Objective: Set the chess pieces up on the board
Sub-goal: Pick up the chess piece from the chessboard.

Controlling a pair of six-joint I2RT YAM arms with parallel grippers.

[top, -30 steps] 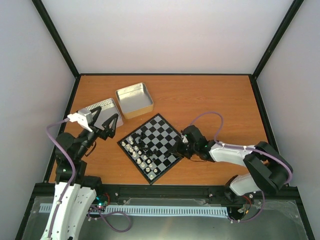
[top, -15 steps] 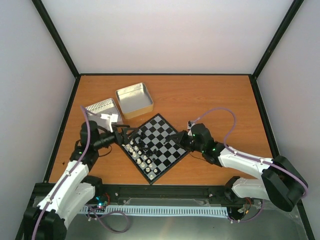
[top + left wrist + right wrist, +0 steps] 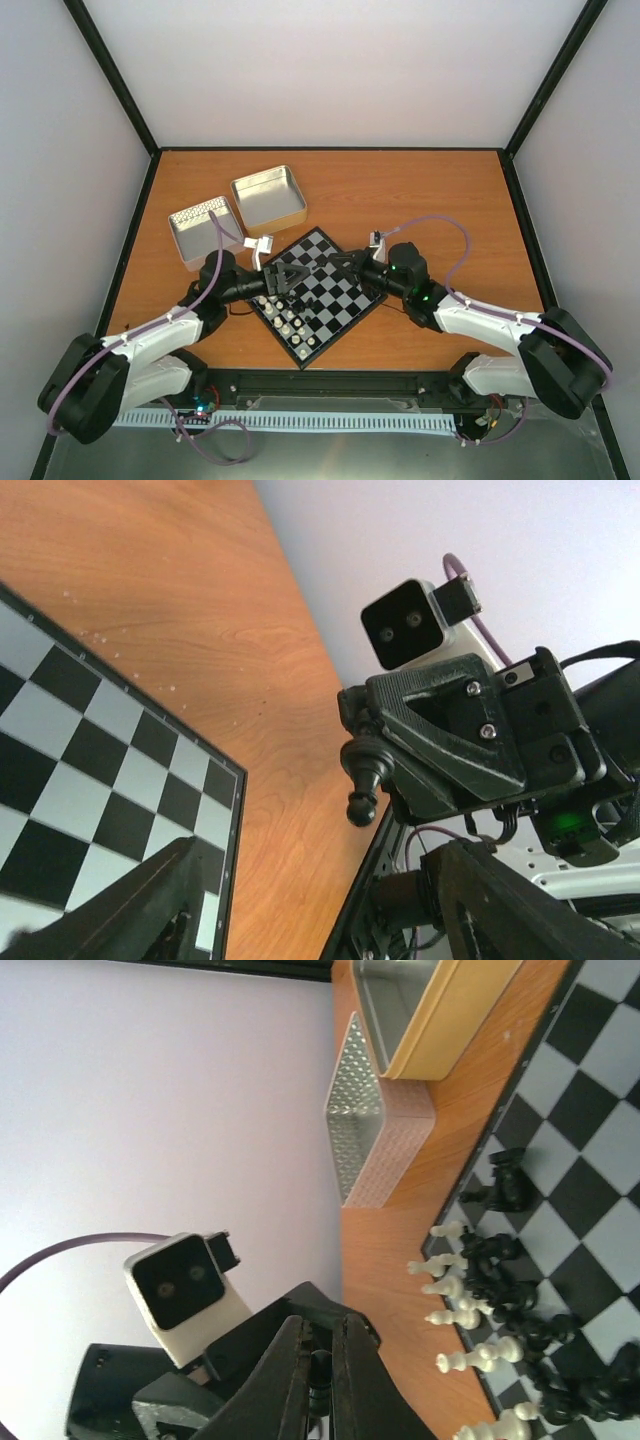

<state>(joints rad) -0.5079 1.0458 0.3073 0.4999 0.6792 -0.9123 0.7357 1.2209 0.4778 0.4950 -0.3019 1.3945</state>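
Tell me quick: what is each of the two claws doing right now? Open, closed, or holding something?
Left gripper: open, nothing between its fingers.
Right gripper: closed on a black chess piece.

The left white-and-black robot arm (image 3: 160, 338) stretches low and forward, angled to the right. The right white-and-black robot arm (image 3: 490, 322) reaches low to the left, so the two meet nearly tip to tip. The left black two-finger end effector (image 3: 290, 280) has its fingers (image 3: 130, 910) spread wide. Facing it and just apart, the right black two-finger end effector (image 3: 338, 266) has its fingers (image 3: 290, 1380) nearly together, pinching a small black chess piece (image 3: 362, 780).
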